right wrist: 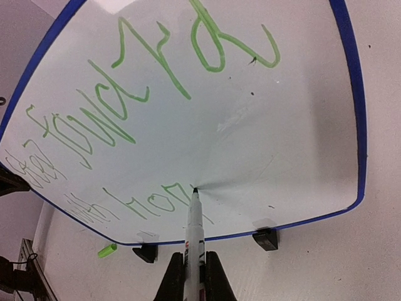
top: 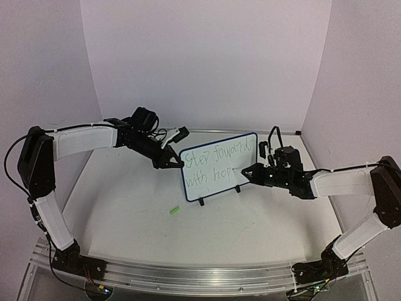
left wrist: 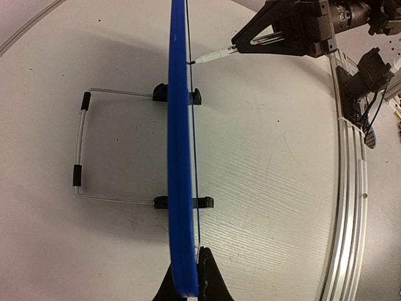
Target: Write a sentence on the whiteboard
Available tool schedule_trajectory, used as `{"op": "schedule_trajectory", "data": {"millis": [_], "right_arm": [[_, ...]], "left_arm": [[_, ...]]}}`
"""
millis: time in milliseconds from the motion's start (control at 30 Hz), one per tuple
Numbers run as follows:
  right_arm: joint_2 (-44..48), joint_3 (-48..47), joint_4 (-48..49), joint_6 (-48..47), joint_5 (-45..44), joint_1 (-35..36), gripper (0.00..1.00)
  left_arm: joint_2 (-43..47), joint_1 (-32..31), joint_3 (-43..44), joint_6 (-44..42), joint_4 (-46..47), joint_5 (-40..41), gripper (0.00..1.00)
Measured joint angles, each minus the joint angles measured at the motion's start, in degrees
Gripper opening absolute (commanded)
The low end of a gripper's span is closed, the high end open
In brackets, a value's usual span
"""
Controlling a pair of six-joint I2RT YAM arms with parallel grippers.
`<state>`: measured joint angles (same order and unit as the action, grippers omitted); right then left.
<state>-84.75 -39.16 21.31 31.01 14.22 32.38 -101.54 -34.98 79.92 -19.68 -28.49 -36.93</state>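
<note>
The whiteboard (top: 219,164) stands upright mid-table on two black clip feet, blue-framed. Green handwriting, the sentence (top: 216,164), reads "Step forward" above "with hop". My left gripper (top: 175,163) is shut on the board's left edge; the left wrist view shows the blue frame (left wrist: 178,157) edge-on between its jaws. My right gripper (top: 247,171) is shut on a white marker (right wrist: 195,232) whose tip touches the board face (right wrist: 250,125) just right of "hop". The wire stand (left wrist: 78,150) shows behind the board.
A green marker cap (top: 173,211) lies on the table in front of the board's left foot, also in the right wrist view (right wrist: 106,251). A metal rail (top: 200,276) runs along the near edge. White walls enclose the back and sides.
</note>
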Motion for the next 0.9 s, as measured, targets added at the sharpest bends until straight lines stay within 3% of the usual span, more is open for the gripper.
{"op": "schedule_trajectory", "data": {"millis": [500,900], "right_arm": [[1.3,0.0,-0.6,0.5,-3.9,0.0,0.00],[1.3,-0.2,-0.3,0.2,-1.5,0.0,0.00]], "left_arm": [[0.0,0.0,0.0,0.0,0.0,-0.1,0.00],[0.0,0.0,0.0,0.0,0.0,-0.1,0.00]]}}
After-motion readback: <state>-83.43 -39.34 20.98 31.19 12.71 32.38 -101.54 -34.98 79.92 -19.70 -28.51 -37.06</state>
